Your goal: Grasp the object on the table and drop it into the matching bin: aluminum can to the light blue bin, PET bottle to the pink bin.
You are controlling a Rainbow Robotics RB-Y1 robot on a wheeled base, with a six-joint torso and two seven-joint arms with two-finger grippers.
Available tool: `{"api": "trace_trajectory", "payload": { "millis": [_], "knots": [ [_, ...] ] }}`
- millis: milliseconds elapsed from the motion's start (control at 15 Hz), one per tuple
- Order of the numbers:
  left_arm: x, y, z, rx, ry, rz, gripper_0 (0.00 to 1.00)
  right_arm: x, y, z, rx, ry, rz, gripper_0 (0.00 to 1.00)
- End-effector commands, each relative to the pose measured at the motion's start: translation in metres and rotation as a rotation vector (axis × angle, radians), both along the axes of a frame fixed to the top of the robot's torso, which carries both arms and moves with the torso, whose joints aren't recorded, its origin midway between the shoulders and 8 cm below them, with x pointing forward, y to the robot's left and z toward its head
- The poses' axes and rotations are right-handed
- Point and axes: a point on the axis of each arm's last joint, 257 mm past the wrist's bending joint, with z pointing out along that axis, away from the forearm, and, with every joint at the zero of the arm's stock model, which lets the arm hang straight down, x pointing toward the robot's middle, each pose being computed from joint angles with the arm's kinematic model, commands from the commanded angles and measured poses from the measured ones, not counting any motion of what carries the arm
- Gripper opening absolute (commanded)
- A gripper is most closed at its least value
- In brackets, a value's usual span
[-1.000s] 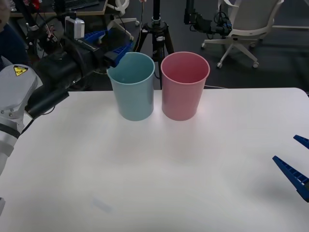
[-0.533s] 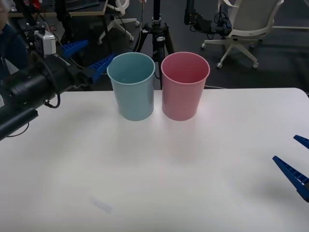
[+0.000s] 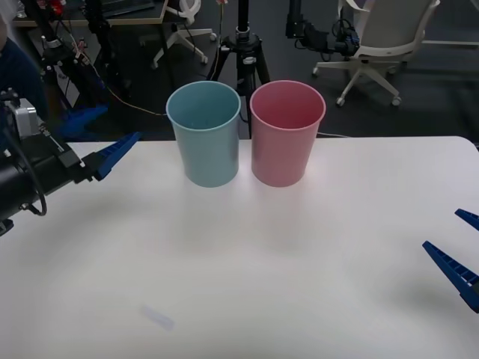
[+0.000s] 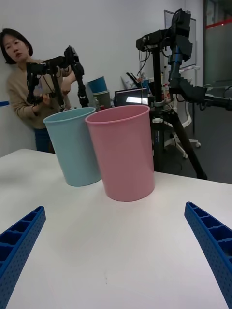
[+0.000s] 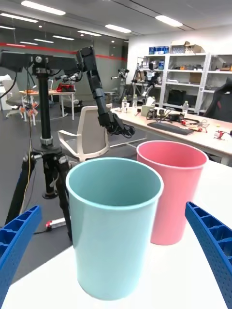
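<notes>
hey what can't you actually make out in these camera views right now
- Inside of the light blue bin: its wall hides the bottom in the front and both wrist views, so any can inside cannot be told.
- Inside of the pink bin: same, bottom hidden.
- Right gripper: open at the table's right side, cut off by the front view's right edge.
- Left gripper: open near the table's far left edge, its arm cut off by the front view's left edge.

Tall tapered light blue bin [image 3: 203, 134], upright and open-topped, at the far side of the white table [image 3: 262, 269], just ahead of the spread left gripper [image 3: 97, 138]. Same-sized pink bin [image 3: 287, 133] upright just beside it, farther from that gripper, well away from the right one [image 3: 462, 247].
</notes>
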Motion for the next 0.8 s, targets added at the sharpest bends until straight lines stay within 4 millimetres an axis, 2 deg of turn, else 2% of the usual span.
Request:
{"api": "trace_trajectory", "payload": {
  "millis": [67,400,533,800],
  "knots": [
    [-0.018,0.015,-0.021,-0.016,0.008,0.036,1.00,0.000,0.000,0.000,0.000,0.000,0.000,1.00],
    [-0.065,0.065,-0.070,0.007,0.082,0.185,1.00,0.000,0.000,0.000,0.000,0.000,0.000,1.00],
    [-0.082,0.079,-0.085,0.010,0.113,0.213,1.00,0.000,0.000,0.000,0.000,0.000,0.000,1.00],
    [-0.110,0.090,-0.104,0.024,0.152,0.226,1.00,0.000,0.000,0.000,0.000,0.000,0.000,1.00]
  ]
}}
